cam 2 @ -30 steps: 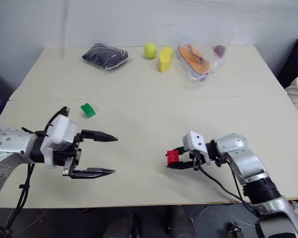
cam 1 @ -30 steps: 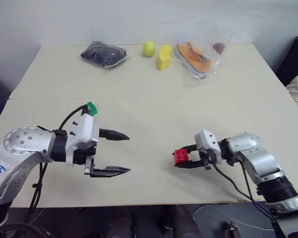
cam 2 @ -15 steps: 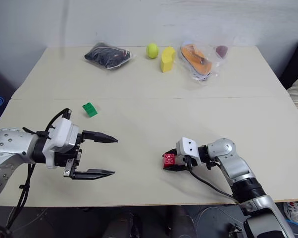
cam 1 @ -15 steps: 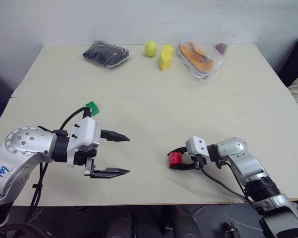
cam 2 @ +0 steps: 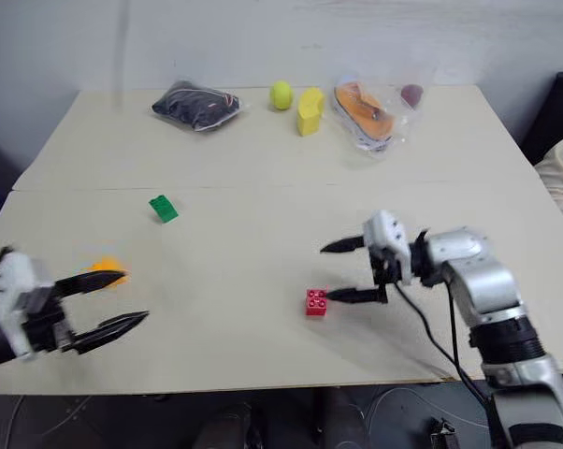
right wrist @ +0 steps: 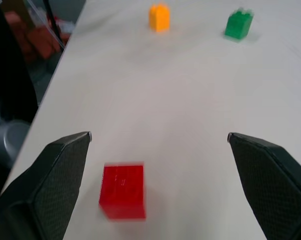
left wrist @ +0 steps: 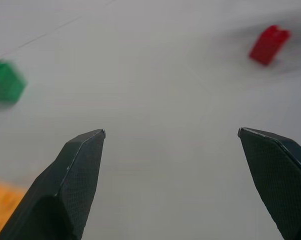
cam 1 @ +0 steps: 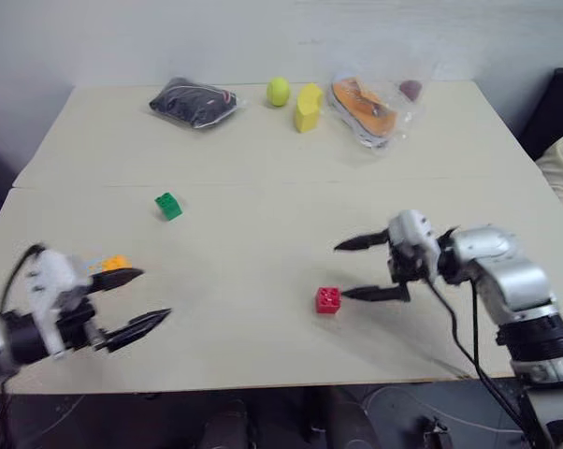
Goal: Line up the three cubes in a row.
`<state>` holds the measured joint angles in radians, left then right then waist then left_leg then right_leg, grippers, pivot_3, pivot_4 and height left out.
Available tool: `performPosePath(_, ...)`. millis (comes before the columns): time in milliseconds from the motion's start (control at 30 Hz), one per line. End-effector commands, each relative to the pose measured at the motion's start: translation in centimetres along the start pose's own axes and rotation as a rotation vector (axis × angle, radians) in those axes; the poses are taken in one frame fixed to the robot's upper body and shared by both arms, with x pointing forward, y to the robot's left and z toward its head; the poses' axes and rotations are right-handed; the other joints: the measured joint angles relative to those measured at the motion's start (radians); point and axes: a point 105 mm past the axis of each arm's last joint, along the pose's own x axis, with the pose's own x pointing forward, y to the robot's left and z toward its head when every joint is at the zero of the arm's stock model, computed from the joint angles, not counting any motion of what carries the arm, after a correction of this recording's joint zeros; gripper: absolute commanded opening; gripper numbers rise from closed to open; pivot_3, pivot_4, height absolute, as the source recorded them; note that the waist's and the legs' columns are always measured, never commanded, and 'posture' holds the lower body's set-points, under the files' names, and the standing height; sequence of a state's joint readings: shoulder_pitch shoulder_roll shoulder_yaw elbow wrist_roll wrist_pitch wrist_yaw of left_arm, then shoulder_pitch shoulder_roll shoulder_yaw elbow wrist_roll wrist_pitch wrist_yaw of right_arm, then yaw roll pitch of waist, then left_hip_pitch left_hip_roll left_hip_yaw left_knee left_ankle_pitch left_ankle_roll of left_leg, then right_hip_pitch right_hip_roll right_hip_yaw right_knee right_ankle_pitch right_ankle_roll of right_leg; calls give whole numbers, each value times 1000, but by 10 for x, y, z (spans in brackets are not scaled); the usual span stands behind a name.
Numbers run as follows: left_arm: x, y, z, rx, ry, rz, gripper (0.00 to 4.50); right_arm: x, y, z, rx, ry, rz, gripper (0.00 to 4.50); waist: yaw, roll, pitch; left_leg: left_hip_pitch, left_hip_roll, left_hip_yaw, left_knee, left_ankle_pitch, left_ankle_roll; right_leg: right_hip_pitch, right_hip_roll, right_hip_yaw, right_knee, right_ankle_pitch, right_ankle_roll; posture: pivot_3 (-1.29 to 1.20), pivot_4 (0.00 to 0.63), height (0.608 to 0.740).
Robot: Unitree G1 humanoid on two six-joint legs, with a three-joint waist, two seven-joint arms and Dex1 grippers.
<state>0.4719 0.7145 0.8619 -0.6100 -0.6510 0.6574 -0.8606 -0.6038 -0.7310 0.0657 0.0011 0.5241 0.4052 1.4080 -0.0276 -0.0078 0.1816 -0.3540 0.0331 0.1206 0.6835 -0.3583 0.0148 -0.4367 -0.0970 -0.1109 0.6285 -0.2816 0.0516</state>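
Red cube (cam 1: 327,299) down, free of right gripper (cam 1: 370,268) (jaws wide). Left gripper (cam 1: 135,301) agape, empty. Next: orange cube (cam 1: 116,263), nine o'clock; green cube (cam 1: 168,206), ten o'clock.

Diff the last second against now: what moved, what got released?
The right tool let go of the red cube, opened and lifted clear; the cube now sits on the table. The left tool, open throughout, swung out toward the table's left edge, uncovering the orange-yellow cube. The green cube and the items along the far edge stayed put.
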Motion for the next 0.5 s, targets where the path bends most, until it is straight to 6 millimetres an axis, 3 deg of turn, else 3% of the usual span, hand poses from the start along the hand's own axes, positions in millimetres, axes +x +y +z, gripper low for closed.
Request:
performPosePath(33, -35, 22, -8, 16, 14, 208, 4500, -6, 0, 25, 19, -80, 14, 4474, 7, -1, -1, 0, 0, 0, 0, -1, 1, 0, 0, 0, 0, 0, 0, 0, 150, 740)
performPosePath(100, -49, 29, -17, -4, 33, 261, 4500, -7, -4, 34, 33, -113, 5, 4474, 19, -1, -1, 0, -1, -2, 0, -3, 2, 1, -3, -2, -1, 0, 0, 0, 150, 740)
performPosePath(200, -51, 36, -12, 10, 35, 253, 4500, -7, -7, 39, 43, -133, -5, 4474, 28, -1, -1, 0, -2, -2, 0, -4, 4, 2, -5, -3, -1, 0, -1, 0, 150, 740)
performPosePath(500, 11, 73, 30, 109, 30, 20, 4500, -6, -5, 36, 34, -136, -45, 4474, 19, -1, -1, -1, -3, -3, 0, -4, 3, 2, -7, -5, 0, 0, -1, 0, 150, 740)
